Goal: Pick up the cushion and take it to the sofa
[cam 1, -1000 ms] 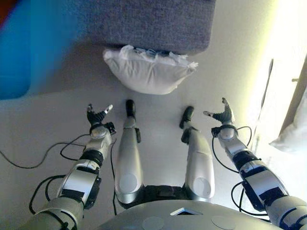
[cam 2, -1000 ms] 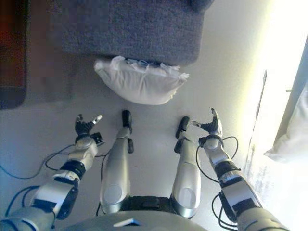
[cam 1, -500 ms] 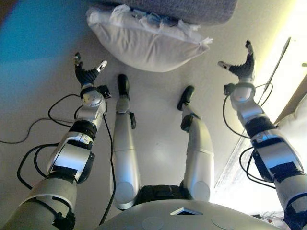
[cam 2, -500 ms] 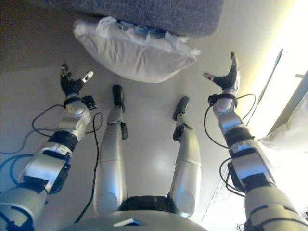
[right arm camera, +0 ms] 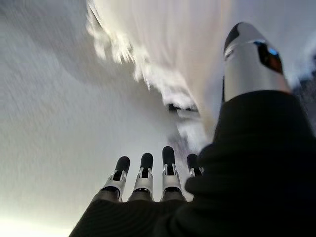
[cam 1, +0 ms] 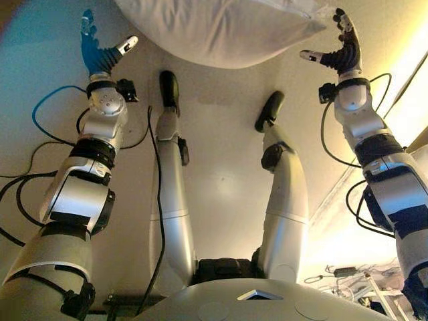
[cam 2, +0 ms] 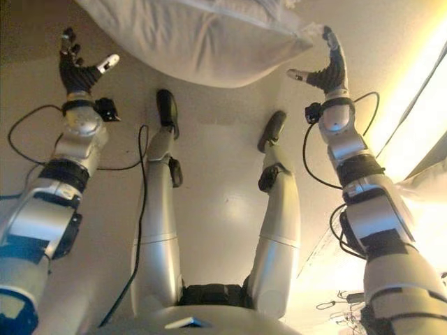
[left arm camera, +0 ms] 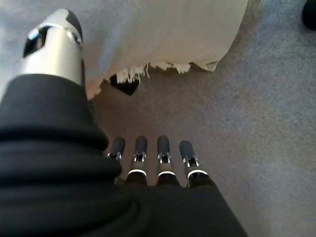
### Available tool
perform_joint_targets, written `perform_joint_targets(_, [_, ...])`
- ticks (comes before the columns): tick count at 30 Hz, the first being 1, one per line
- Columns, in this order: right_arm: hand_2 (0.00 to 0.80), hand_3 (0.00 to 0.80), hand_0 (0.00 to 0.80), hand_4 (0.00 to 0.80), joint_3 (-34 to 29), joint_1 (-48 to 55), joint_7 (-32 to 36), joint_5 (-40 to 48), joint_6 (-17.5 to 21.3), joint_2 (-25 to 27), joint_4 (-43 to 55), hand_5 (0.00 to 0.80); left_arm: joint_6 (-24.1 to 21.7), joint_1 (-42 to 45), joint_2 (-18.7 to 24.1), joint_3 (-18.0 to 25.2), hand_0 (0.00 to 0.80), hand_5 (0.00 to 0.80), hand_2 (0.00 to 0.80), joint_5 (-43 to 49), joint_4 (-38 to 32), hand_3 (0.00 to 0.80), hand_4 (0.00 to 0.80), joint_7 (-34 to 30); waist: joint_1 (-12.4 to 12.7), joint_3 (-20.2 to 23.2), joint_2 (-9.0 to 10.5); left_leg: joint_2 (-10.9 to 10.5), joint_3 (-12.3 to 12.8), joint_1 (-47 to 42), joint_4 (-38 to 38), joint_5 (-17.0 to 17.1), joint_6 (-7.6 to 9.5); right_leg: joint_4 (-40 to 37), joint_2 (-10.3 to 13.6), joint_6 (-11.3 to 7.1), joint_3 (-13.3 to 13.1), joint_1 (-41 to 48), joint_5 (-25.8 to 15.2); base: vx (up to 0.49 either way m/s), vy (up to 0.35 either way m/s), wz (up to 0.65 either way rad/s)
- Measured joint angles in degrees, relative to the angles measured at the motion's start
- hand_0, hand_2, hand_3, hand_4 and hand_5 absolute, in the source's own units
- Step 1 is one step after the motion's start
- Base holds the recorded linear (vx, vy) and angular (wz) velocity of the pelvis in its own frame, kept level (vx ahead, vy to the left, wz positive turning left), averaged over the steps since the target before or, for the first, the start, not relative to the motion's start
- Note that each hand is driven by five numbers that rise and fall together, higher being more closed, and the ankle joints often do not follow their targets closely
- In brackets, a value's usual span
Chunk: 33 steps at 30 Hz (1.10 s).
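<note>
A white cushion [cam 1: 221, 30] with a frayed fringe lies on the pale floor at the top of the eye views. My left hand [cam 1: 99, 55] is open, fingers straight, apart from the cushion's left end. My right hand [cam 1: 341, 50] is open at the cushion's right corner, very close to it; contact cannot be told. The left wrist view shows my left hand's fingers [left arm camera: 163, 153] over bare floor with the cushion [left arm camera: 163, 34] a short way ahead. The right wrist view shows my right hand's fingers [right arm camera: 145, 173] straight, with the cushion's fringe [right arm camera: 163, 54] just beyond. The sofa is out of view.
Pale carpeted floor [cam 1: 221, 167] lies all around. A bright strip of light runs along the floor at the right [cam 1: 348, 221]. Small loose items lie at the lower right [cam 1: 338, 272].
The camera has tipped forward and down, so the cushion now sits at the top edge and the grey sofa has left the view. Both hands have reached forward to either end of the cushion.
</note>
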<state>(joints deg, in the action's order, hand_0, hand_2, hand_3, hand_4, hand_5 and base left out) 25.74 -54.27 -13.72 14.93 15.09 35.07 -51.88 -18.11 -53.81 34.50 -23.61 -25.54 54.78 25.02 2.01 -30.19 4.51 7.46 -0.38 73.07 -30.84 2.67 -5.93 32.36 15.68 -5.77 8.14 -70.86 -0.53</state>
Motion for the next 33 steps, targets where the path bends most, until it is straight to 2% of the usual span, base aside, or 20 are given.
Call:
perform_joint_targets(3, [0.0, 0.0, 0.0, 0.0, 1.36, -0.11, 3.86, 0.51, 0.09, 1.15, -0.04, 0.0, -0.03, -0.84, 0.8, -0.05, 0.0, 0.0, 0.0, 0.08, 0.07, 0.0, 0.0, -0.88, -0.27, 0.0, -0.01, -0.02, 0.32, 0.92, -0.66, -0.48, 0.15, 0.01, -0.04, -0.18, -0.55, -0.96, -0.11, 0.001, 0.048, -0.07])
perform_joint_targets(6, [0.0, 0.0, 0.0, 0.0, 2.27, -0.41, 7.86, 1.57, 0.82, 2.05, -0.16, 0.0, -0.12, -1.41, 2.81, -2.38, 0.0, 0.0, 0.0, 0.37, 0.02, 0.0, 0.0, -1.95, -1.07, 0.01, -0.02, -0.09, 0.44, 0.98, -0.75, -0.6, 0.19, -0.01, 0.0, -0.23, -0.77, -1.06, -0.07, -0.002, 0.027, -0.01])
perform_joint_targets(9, [0.0, 0.0, 0.0, 0.0, 3.31, -1.34, 10.13, 1.72, 2.15, 3.3, -0.12, 0.0, -0.15, -2.29, 3.86, -2.92, 0.0, 0.0, 0.0, 1.25, 0.1, 0.0, 0.0, -4.39, -1.22, 0.02, -0.06, 0.08, 0.74, 0.99, -0.74, -0.64, 0.14, -0.09, -0.16, -0.3, -1.16, -1.38, -0.13, -0.011, 0.036, -0.05])
perform_joint_targets(16, [0.0, 0.0, 0.0, 0.0, 5.51, -5.39, 10.75, 2.69, 3.82, 6.36, 0.12, 0.0, -0.38, -6.77, 5.85, -6.92, 0.0, 0.0, 0.0, 2.57, 0.12, 0.0, 0.0, -6.2, -1.26, 0.12, -0.54, 0.28, 1.74, 2.46, -0.27, -0.71, 0.06, -0.28, -0.33, -0.4, -2.01, -3.73, -0.24, -0.005, 0.053, -0.04])
perform_joint_targets(21, [0.0, 0.0, 0.0, 0.0, 6.77, -8.94, 10.83, 2.77, 3.82, 6.55, 0.65, 0.0, -0.37, -11.2, 7.06, -9.02, 0.0, 0.0, 0.0, 3.66, 0.72, 0.0, 0.0, -6.44, -1.22, 0.07, -0.71, 0.2, 2.32, 4.23, -0.13, -0.74, 0.03, -0.26, -0.33, -0.82, -2.65, -6.04, -0.49, 0.004, 0.071, -0.01])
perform_joint_targets(26, [0.0, 0.0, 0.0, 0.0, 8.01, -12.17, 12.53, 4.77, 3.82, 6.43, 1.4, 0.0, -0.04, -13.12, 7.27, -9.61, 0.0, 0.0, 0.0, 3.37, 1.2, 0.0, 0.0, -8.5, -1.21, 0.1, -0.81, 0.02, 3.48, 5.17, 0.11, -0.86, 0.23, -0.04, -0.21, -0.98, -4.0, -8.11, -0.59, 0.016, 0.077, -0.01])
perform_joint_targets(33, [0.0, 0.0, 0.0, 0.0, 8.72, -13.7, 14.89, 6.38, 3.79, 6.2, 1.76, 0.0, 0.95, -15.44, 7.19, -10.21, 0.0, 0.0, 0.0, 1.01, 2.0, 0.0, 0.0, -10.49, -1.3, 0.14, -1.24, -0.67, 3.78, 6.98, 0.11, -0.86, 0.23, 0.77, 0.04, -1.2, -5.27, -11.04, -0.73, 0.015, 0.065, 0.02])
